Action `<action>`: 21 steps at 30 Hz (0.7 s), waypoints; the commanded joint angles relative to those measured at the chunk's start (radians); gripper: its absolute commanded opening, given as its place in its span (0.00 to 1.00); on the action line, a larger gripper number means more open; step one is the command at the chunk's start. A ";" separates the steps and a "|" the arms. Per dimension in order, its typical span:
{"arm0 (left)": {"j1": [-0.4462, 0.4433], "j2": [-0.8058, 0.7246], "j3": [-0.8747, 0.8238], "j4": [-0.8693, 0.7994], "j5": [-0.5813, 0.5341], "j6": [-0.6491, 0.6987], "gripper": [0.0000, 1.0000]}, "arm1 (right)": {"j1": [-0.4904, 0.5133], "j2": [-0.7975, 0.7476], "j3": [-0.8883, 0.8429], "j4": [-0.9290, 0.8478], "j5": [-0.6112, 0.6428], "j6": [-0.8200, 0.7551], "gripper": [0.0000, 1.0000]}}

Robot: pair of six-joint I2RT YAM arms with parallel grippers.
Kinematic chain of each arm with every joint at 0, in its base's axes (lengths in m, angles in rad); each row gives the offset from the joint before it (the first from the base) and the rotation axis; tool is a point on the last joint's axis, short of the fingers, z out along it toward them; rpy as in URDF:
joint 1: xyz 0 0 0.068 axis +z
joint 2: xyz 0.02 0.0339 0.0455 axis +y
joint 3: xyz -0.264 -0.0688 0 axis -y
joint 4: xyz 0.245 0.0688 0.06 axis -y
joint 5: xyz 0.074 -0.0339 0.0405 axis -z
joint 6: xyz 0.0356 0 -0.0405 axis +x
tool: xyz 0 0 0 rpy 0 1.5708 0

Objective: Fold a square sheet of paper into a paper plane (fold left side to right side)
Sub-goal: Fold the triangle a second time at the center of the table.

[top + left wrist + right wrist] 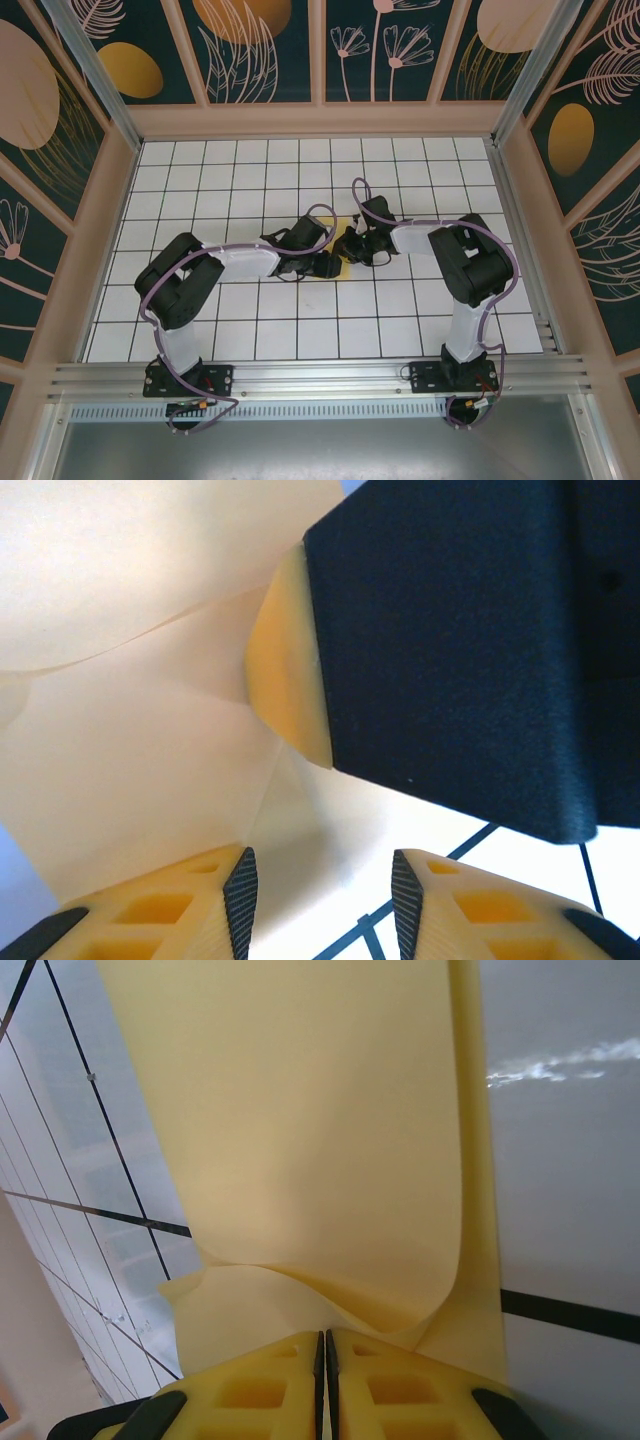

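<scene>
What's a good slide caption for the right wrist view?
The right gripper shut on the yellow sheet of paper, which curls up over the gridded table.

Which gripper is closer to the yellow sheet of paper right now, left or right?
Right. The right gripper is shut on the sheet of paper, pinching its edge. The left gripper faces the sheet with its jaws apart, gripping nothing.

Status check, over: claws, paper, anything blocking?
Left claw open, over the sheet. Right claw shut, pinching the sheet's curled-up edge. Fold unfinished. Claws crowded close together over it.
</scene>
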 commanded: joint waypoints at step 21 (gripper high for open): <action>0.004 0.008 -0.131 0.041 0.063 -0.047 0.42 | -0.041 -0.017 0.007 0.000 -0.029 -0.053 0.15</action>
